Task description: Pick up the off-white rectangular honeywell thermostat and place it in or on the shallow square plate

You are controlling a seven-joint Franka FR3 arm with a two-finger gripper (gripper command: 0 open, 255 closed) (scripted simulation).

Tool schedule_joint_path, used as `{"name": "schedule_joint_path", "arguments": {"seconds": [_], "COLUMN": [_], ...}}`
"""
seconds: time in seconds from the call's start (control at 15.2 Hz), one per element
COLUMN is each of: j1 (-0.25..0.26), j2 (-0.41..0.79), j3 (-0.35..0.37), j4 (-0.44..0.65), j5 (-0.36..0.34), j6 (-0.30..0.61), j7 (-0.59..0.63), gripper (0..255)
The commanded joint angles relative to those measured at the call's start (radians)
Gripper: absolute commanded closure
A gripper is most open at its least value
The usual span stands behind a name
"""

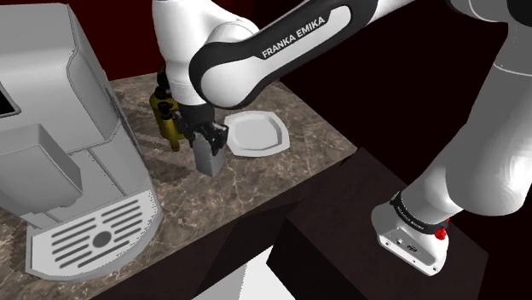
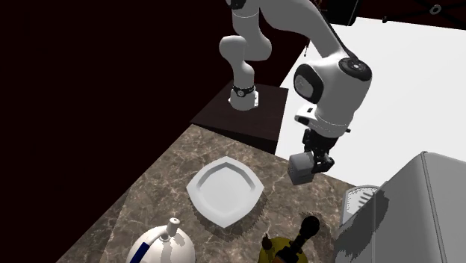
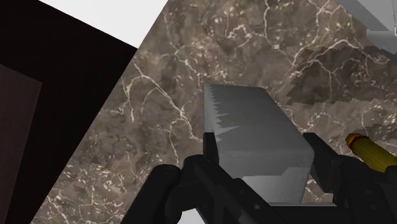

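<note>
The gripper (image 1: 209, 141) has the thermostat (image 1: 207, 157), both black fingers clamped on its flanks. It renders as a plain grey block. In the wrist view the thermostat (image 3: 257, 137) juts out past the fingertips (image 3: 207, 168), so its long axis runs with the fingers, pointing down at the marbled counter (image 1: 281, 179). It looks to be hanging clear of the stone rather than resting on it.

Now the relation that matters: the plate (image 1: 256, 134). In the shoulder view it sits just beside the gripper, off to that view's right and a touch farther back. In the second exterior view the plate (image 2: 225, 190) lies to the left of the thermostat (image 2: 301, 169) and lower in the picture. It is a short sideways carry, by the look of it, then a descent.

The plate is white, shallow and empty, with nothing on its floor or rim. On the gripper's other side a yellowish bottle (image 1: 166, 115) stands close, with the big grey coffee machine (image 1: 60, 128) beyond, so the swing towards the plate heads away from both.
</note>
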Motion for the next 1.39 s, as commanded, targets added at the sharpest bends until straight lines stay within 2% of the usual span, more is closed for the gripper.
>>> {"name": "schedule_joint_path", "arguments": {"seconds": [0.0,0.59,1.19,1.32], "j1": [-0.039,-0.192,-0.328,-0.327], "j2": [-0.038,-0.136,-0.158,-0.145], "j3": [-0.004,-0.060,-0.146,-0.147], "j4": [-0.036,-0.116,-0.095,-0.107], "j5": [0.022,0.089,0.115,0.108], "j6": [0.005,0.006,-0.028,-0.004], "j7": [-0.052,-0.290,-0.525,-0.521], "gripper": [255,255,255,255]}}
